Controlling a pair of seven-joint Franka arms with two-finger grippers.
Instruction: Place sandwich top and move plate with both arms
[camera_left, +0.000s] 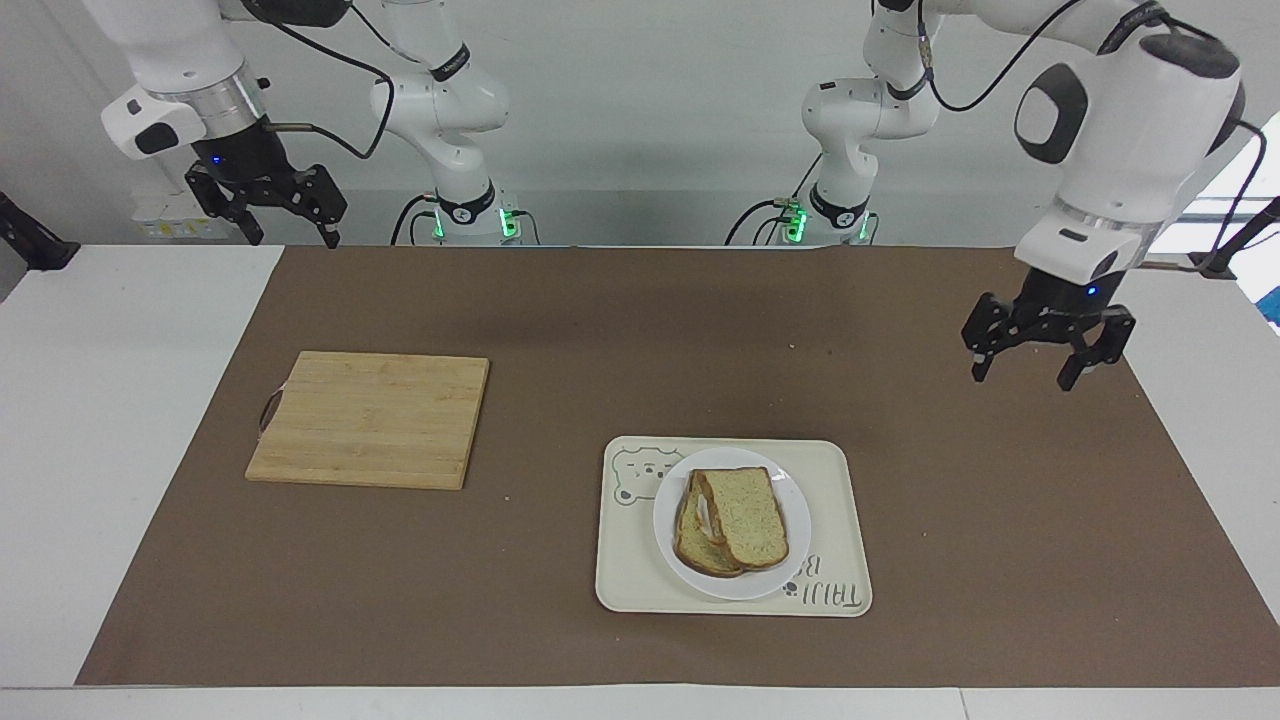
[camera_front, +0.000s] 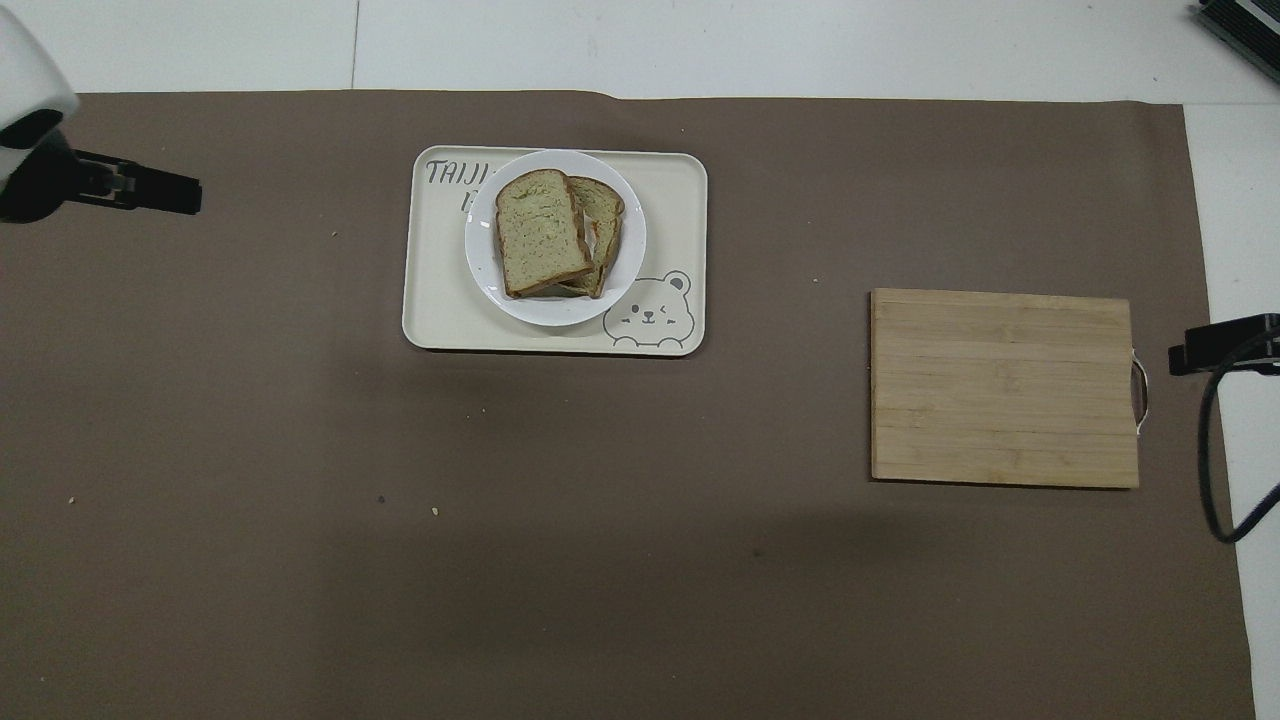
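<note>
A: Where is the plain pale tan bread slice with the brown crust (camera_left: 745, 516) found?

B: It is seen lying on top of another slice, slightly askew, on the small round white plate (camera_left: 790, 495). The plate is set on the cream rectangular tray with a bear drawing (camera_left: 835, 470), which rests on the brown mat (camera_left: 640, 330) covering the white surface (camera_left: 100, 400), toward the left arm's end.

A: How is the left tool (camera_left: 1028, 374) placed?

B: It is raised over the mat's edge at the left arm's end, well apart from the tray. Its fingers are spread and pointed downward, and nothing is gripped between them.

A: And the right tool (camera_left: 292, 239)?

B: It is held up in the air at the right arm's end, near the robots' edge of the surface. Its fingers are parted too, and nothing is held; that arm is seen waiting.

A: What else is seen?

B: A rectangular bamboo cutting board (camera_left: 370, 418) is laid flat on the mat toward the right arm's end, well apart from the tray.
</note>
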